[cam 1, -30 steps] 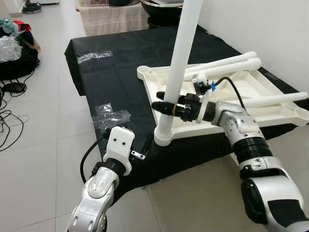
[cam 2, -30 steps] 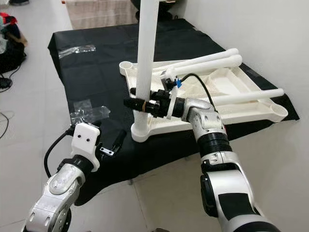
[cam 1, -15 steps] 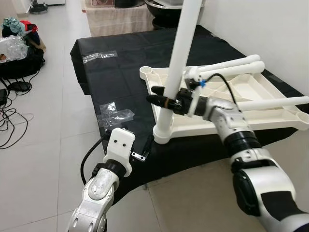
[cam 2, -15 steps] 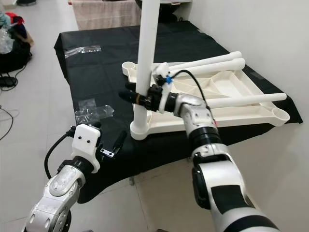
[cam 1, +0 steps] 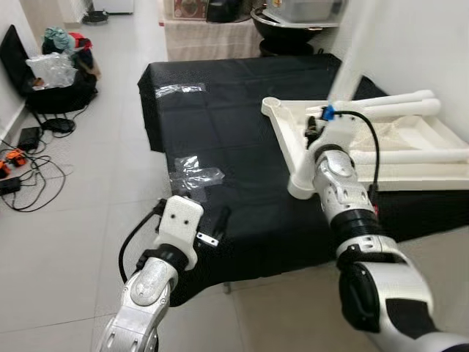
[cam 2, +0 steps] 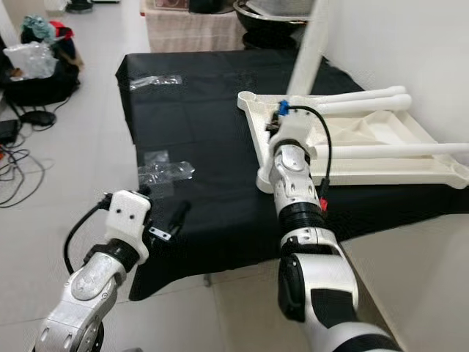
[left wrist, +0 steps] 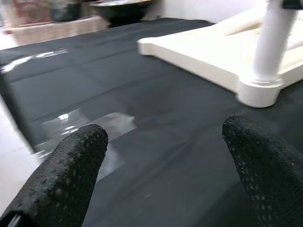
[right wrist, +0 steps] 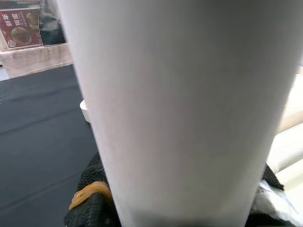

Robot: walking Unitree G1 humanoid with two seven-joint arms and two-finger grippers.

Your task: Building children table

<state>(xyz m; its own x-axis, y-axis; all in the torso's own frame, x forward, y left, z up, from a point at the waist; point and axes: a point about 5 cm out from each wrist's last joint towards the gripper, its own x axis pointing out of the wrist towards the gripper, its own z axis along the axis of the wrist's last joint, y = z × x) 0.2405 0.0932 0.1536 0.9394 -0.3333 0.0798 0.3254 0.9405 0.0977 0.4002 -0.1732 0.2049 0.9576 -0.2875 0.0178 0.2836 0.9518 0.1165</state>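
- Upturned white children's tabletop (cam 1: 410, 143) lies underside up on the black cloth (cam 1: 220, 117) covering a low surface, at the cloth's edge nearest the white wall.
- One white table leg (cam 2: 311, 51) stands upright in the tabletop's near corner socket (cam 1: 300, 187), rising out of the head views' top edge.
- More white legs (cam 1: 396, 103) lie flat on the tabletop: two together along its far side, and another (cam 1: 418, 155) across the middle.
- Right gripper (right wrist: 180, 208) is at the upright leg just above the corner socket; in the right wrist view its black fingers (right wrist: 92, 203) sit on either side of the leg, clasping it, with the leg pressed close against the camera.
- Right arm (cam 1: 344, 205) reaches up from below the tabletop's near corner, a black cable looping over its wrist.
- Left gripper (left wrist: 163, 165) hovers over the cloth's front edge, well apart from the tabletop, its two black fingers (left wrist: 71, 165) spread wide with nothing between them.
- Strips of clear tape lie on the cloth near its left edge, beyond the left gripper; another clear strip (cam 1: 179, 89) lies farther back.
- Bags and cables (cam 1: 51, 73) sit on the tiled floor beyond the cloth's far left side.
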